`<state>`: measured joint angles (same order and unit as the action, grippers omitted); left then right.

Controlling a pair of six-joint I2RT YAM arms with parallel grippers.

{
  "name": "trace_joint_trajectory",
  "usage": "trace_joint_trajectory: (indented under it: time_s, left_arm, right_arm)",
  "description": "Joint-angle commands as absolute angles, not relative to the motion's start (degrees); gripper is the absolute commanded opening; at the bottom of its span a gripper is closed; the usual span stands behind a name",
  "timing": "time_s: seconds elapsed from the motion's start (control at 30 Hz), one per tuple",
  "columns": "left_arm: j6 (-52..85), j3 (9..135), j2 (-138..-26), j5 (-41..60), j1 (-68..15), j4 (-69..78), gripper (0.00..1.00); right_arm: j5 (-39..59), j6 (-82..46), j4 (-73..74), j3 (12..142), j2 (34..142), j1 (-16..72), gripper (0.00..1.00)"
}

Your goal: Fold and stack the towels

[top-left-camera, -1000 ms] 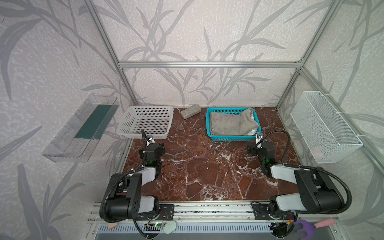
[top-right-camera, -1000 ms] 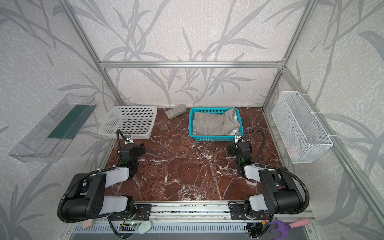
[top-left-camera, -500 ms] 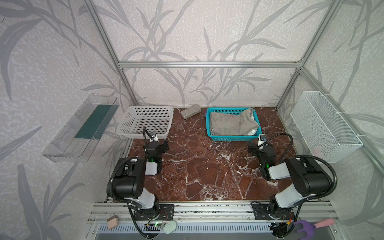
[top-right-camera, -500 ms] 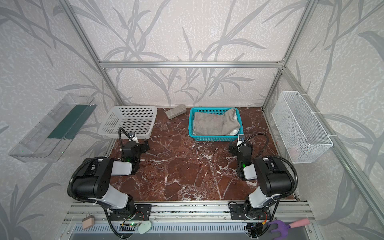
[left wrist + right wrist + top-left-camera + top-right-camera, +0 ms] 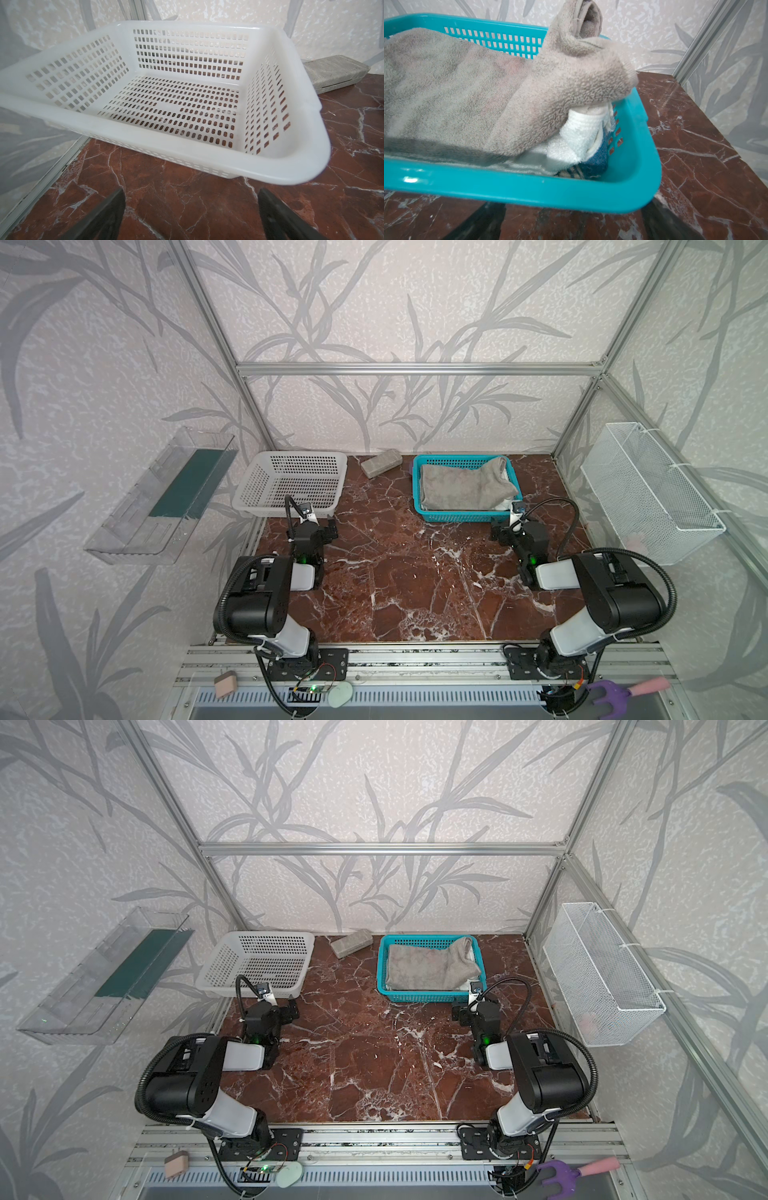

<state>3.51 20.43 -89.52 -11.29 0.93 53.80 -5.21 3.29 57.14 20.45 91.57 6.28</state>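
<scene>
- Well, the grey towel (image 5: pixel 467 83) tops the white towel (image 5: pixel 581 133) and blue-edged towel (image 5: pixel 593 166) inside the teal basket (image 5: pixel 529 187).
- Right gripper (image 5: pixel 571 207): jaws wide apart, empty, just before that basket.
- Left gripper (image 5: pixel 190 199): likewise, well left of it.

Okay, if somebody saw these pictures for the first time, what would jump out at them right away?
Probably the teal basket at the back right of the table, heaped with a grey towel over a white towel. Next, the white basket at back left, holding nothing. The left gripper and right gripper, both open, each face one basket.
</scene>
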Motion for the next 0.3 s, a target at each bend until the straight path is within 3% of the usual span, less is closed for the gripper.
trace_joint_trajectory:
  time_s: [0.0, 0.27]
  left_arm:
    - [2.72, 20.94, -89.91, -10.84, 1.12, 55.69, 0.99]
    - [2.68, 20.92, -89.91, -10.85, 1.1, 55.74, 0.99]
  right_arm:
    - [-4.41, 4.13, 57.26, 20.93, 90.92, 6.33, 0.99]
    - [-4.75, 4.11, 56.44, 21.53, 91.22, 6.59, 0.99]
